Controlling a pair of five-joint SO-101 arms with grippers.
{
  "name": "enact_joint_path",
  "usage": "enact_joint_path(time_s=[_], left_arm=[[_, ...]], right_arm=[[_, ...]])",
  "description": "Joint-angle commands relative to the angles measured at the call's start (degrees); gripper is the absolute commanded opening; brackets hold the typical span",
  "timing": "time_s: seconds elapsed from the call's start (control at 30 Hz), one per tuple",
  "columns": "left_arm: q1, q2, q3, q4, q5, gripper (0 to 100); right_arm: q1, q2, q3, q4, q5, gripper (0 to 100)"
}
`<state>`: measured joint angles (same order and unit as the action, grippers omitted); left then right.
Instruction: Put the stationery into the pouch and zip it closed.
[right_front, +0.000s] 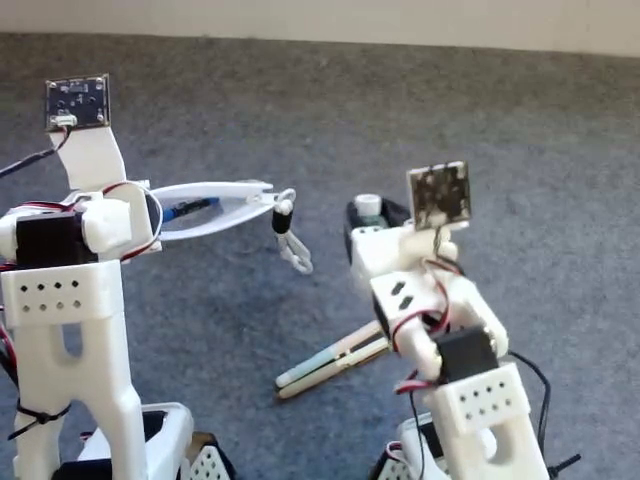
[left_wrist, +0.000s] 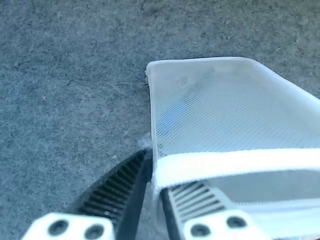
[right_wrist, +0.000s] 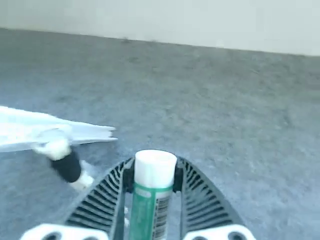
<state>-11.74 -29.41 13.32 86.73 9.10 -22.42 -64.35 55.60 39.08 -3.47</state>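
A white mesh pouch (right_front: 215, 208) is held off the carpet with its mouth toward the right arm, and something blue lies inside it. My left gripper (left_wrist: 152, 172) is shut on the pouch's (left_wrist: 225, 115) edge band. A zip pull with a black bead and white cord (right_front: 288, 232) hangs from the pouch's tip. My right gripper (right_wrist: 152, 175) is shut on a glue stick (right_wrist: 151, 192) with a white cap and green label, a short way off the pouch tip (right_wrist: 95, 132). The glue stick (right_front: 370, 205) shows just beyond the right arm's wrist. Two long pale pens (right_front: 335, 358) lie side by side on the carpet.
Grey carpet (right_front: 500, 130) covers the whole work area, with open floor behind and to the right. The two white arm bases (right_front: 70, 340) (right_front: 480, 420) stand at the near edge. A pale wall (right_wrist: 200, 20) runs along the far side.
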Motion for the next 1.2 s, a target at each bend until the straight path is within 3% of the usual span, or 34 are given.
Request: enact_joint_path(time_s=[0.0,0.6,0.77,0.9,1.17], left_arm=[[1.2,0.5,0.6,-1.0,0.2,1],[1.1,0.5,0.7,-1.3,0.2,1],[1.1,0.5,0.7,-1.3,0.3,1],[1.1,0.5,0.7,-1.3,0.3,1],[1.0,0.5,0.7,-1.3,0.3,1]], right_arm=[[-3.6,-4.5,-0.3,-0.3,-0.5,0.5],[-18.3,-17.5,-0.4,-1.2,-0.1,0.6],[-23.3,-17.6,0.1,-10.1,-0.1,0.6],[-25.5,-17.5,3.6,-23.4,0.0,0.6],[-27.4,-17.5,15.3,-46.7,7.8,0.5]])
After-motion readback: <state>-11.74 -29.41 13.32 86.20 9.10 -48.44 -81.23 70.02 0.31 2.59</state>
